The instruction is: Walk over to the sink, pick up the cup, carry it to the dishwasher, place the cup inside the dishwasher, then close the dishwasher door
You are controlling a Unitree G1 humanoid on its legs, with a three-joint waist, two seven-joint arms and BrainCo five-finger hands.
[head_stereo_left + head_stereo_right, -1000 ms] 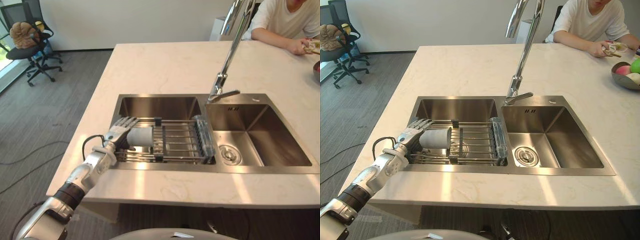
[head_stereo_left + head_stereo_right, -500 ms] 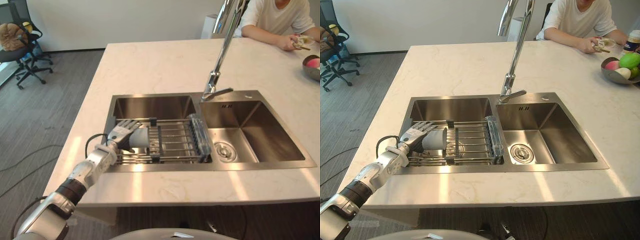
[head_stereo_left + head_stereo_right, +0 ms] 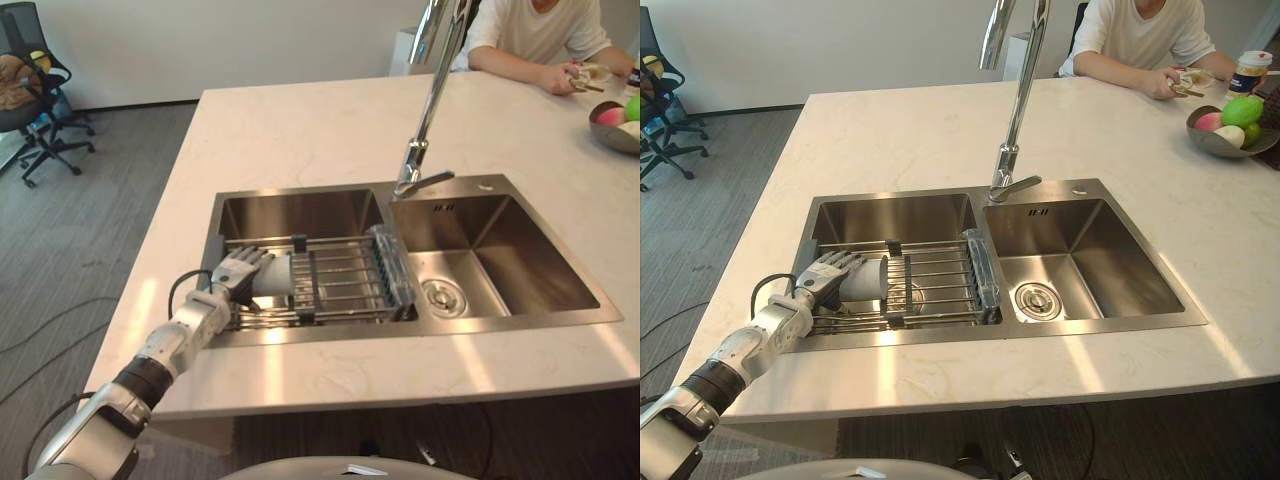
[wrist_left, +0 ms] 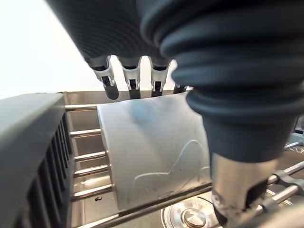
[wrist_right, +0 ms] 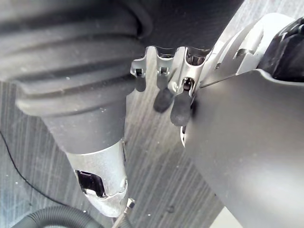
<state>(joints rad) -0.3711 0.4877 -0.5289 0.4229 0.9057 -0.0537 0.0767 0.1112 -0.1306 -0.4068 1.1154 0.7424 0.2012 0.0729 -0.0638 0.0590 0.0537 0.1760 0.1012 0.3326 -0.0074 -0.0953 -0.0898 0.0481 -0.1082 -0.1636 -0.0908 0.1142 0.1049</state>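
A grey cup lies on its side on a wire rack across the left basin of the steel sink. My left hand reaches in from the counter's near left and rests on the cup's left end. In the left wrist view the fingers lie fairly straight over the far side of the cup, and the thumb sits on its near side. The cup still rests on the rack. My right hand hangs relaxed above the floor, holding nothing.
A tall faucet rises behind the divider between the basins. The right basin has a drain. A person sits at the far right of the counter near a fruit bowl. An office chair stands at far left.
The camera has shifted, so the sink sits further left. My left hand has stayed at the cup's left end, its fingers still draped over the cup.
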